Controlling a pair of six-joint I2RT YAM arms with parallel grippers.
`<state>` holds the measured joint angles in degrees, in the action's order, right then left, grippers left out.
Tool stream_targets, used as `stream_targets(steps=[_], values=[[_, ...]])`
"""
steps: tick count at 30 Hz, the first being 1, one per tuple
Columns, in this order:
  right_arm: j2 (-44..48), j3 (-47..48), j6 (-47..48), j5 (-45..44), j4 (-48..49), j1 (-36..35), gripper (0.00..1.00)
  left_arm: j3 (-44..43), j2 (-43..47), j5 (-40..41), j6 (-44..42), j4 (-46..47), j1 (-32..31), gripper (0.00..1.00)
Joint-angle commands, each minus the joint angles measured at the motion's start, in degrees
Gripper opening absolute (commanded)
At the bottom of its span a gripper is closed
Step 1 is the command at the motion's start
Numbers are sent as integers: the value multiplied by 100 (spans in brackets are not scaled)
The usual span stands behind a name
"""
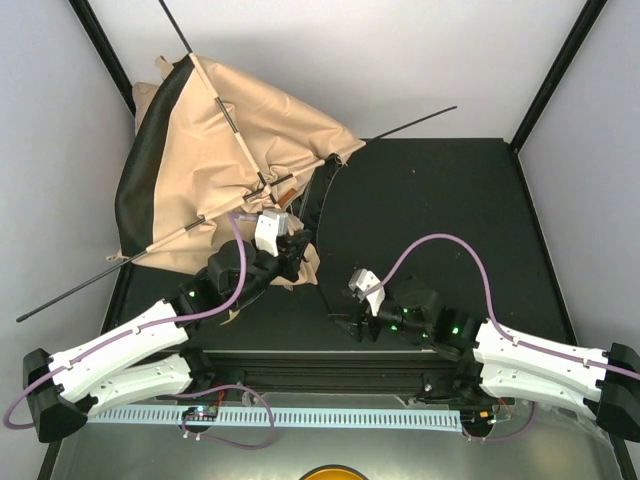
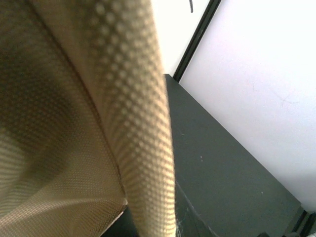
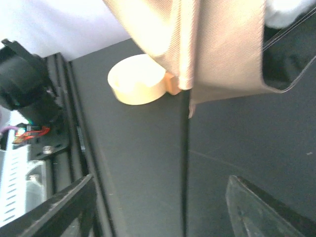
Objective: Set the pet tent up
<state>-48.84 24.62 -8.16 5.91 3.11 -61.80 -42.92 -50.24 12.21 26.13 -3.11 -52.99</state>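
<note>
**A:** While the left pincer (image 1: 290, 250) is pinched shut with tan cloth pressed right up to it, what can go wrong?

**B:** We think it holds only a thin fold of the pet tent (image 1: 260, 130). If we pull hard, the cloth can slip out and the tent can flop down.

**A:** And the right pincer (image 1: 363, 325)?

**B:** It is wide open and holds nothing. A thin black pole (image 3: 184, 163) lies on the bench (image 1: 440, 220) between its fingers (image 3: 69, 202), not touched. The pole is so skinny that we can easily close on air.

**A:** Where is the tent?

**B:** At the far left corner of the bench, by the left wall (image 1: 60, 150). Its black side panel faces left.

**A:** Which way is it long?

**B:** Along the long pole (image 1: 400, 127), from near left to far right. Both ends stick out past the cloth, so a swing can snag them on the wall.
</note>
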Motion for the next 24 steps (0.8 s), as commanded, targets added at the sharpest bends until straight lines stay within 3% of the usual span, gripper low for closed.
stream_targets(steps=[1,16,21,24], values=[[7,-130,-243,684,-65,-23,72,-225,100,89,-99,441,-28,2],[-1138,5,-396,93,613,-25,35,-527,273,-51,365,341,-27,2],[-1247,110,-330,13,585,-24,11,-522,329,-109,433,315,-27,1],[-1176,87,-333,-121,606,-24,13,-524,330,-146,453,315,-27,2]])
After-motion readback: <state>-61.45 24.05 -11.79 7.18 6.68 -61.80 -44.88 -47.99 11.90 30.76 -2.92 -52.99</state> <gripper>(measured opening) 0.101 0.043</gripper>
